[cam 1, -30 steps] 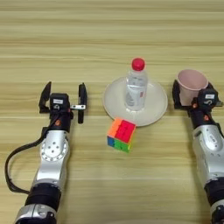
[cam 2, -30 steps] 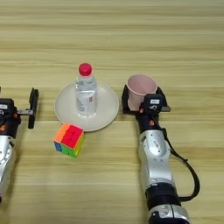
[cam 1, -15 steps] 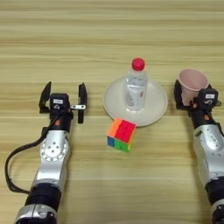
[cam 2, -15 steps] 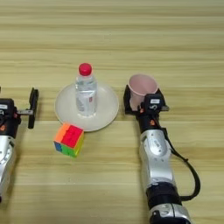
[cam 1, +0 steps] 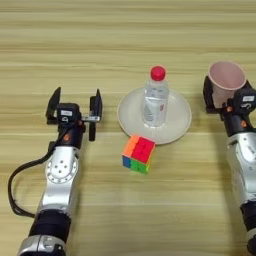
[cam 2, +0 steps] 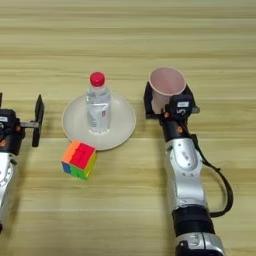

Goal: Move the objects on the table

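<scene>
A pale pink cup is held upright at the right, with my right gripper shut on its lower part, one black finger on each side. At the middle, a clear water bottle with a red cap stands upright on the round cream plate. A multicoloured puzzle cube lies on the table just in front of the plate's near rim. My left gripper is left of the plate, open and empty, about a hand's width from the cube.
Black cables loop beside each forearm, one at the left and one at the right. Bare wood stretches across the far half of the table.
My right gripper has risen a little with the pink cup in it. My left arm has risen slightly; bottle, plate and cube have stayed put.
</scene>
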`<state>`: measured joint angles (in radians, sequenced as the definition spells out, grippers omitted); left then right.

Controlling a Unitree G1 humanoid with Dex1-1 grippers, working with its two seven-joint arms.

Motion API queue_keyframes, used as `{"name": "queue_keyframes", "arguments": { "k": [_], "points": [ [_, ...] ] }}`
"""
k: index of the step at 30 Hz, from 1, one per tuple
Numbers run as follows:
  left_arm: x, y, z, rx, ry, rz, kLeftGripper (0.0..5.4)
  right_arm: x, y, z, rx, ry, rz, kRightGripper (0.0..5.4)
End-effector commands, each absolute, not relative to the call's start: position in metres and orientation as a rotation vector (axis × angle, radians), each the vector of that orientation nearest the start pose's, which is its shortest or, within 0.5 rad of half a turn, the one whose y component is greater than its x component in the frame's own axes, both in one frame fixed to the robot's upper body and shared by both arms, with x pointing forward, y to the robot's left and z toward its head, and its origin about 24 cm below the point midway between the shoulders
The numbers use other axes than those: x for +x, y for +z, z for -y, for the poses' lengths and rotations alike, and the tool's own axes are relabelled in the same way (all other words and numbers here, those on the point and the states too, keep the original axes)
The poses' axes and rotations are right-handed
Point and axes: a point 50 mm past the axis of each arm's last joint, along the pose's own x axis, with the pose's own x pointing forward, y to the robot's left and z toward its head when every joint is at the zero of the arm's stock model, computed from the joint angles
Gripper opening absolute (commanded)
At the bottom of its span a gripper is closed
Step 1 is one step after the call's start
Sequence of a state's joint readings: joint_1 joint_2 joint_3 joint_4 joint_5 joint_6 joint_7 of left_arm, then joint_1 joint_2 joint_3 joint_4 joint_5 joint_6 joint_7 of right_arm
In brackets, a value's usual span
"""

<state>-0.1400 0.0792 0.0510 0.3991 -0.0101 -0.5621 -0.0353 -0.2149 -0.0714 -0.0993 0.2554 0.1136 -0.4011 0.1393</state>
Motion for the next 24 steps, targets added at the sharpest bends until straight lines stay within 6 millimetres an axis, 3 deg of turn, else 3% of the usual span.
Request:
{"name": "queue_keyframes", "arguments": {
  "k": [1,12,24],
  "points": [
    [0.262,0.049,-0.168,0.049,-0.072,0.328,5.40,0.280,0.084,0.172,0.034,0.107,0.353,4.51],
    [0.231,0.086,-0.176,-0.020,-0.323,0.436,5.40,0.241,0.100,0.197,0.115,0.248,0.310,4.51],
    [0.214,0.073,-0.138,0.009,-0.653,0.311,5.40,0.227,0.112,0.190,0.130,0.367,0.347,4.50]
  ]
}}
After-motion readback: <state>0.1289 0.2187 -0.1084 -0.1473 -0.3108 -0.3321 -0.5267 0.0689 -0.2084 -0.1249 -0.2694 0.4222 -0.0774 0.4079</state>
